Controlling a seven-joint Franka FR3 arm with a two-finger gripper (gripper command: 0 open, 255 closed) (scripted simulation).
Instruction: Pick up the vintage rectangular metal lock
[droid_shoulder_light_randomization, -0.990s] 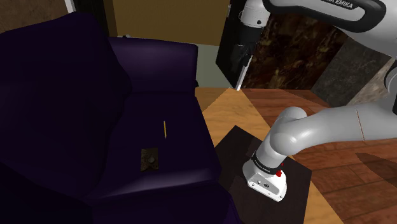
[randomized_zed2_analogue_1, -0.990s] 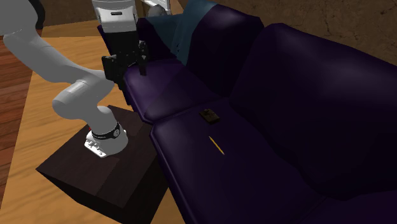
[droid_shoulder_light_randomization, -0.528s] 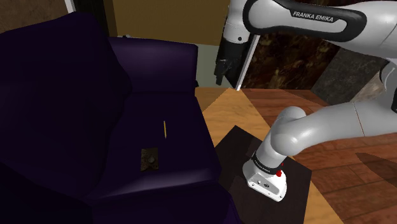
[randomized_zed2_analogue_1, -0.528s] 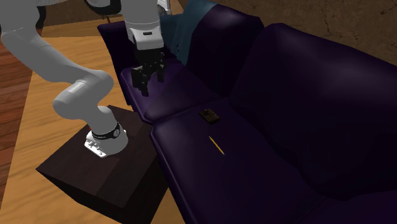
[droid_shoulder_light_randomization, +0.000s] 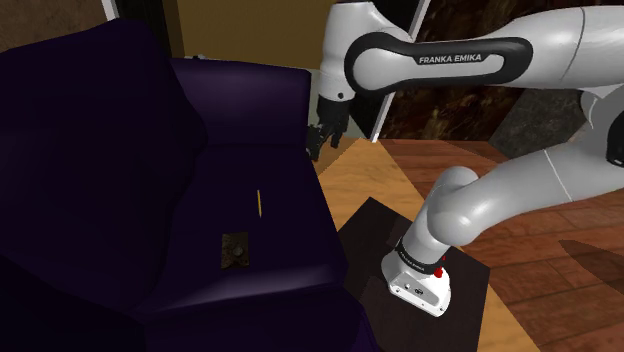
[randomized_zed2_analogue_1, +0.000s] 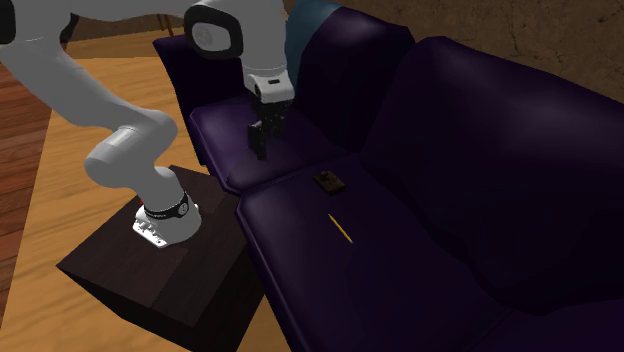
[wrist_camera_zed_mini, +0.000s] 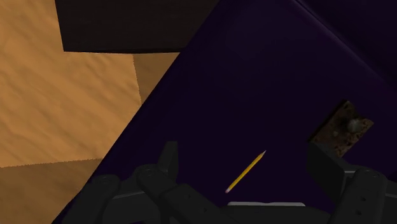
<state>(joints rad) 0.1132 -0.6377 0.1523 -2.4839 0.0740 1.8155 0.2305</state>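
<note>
Tool (randomized_zed2_analogue_1: 260, 148) now lower, out over sofa (droid_shoulder_light_randomization: 120, 150) seat edge, spread open, holding nothing; lock (droid_shoulder_light_randomization: 236, 250) unmoved.

The pincer (droid_shoulder_light_randomization: 318, 143) has swung lower and across from beside the stand to over the sofa (droid_shoulder_light_randomization: 150, 150).

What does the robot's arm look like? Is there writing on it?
The arm is white and rounded with dark joints. A black band on it says FRANKA EMIKA. Its gripper is all black with two fingers. There's a small red dot near the base.
</note>
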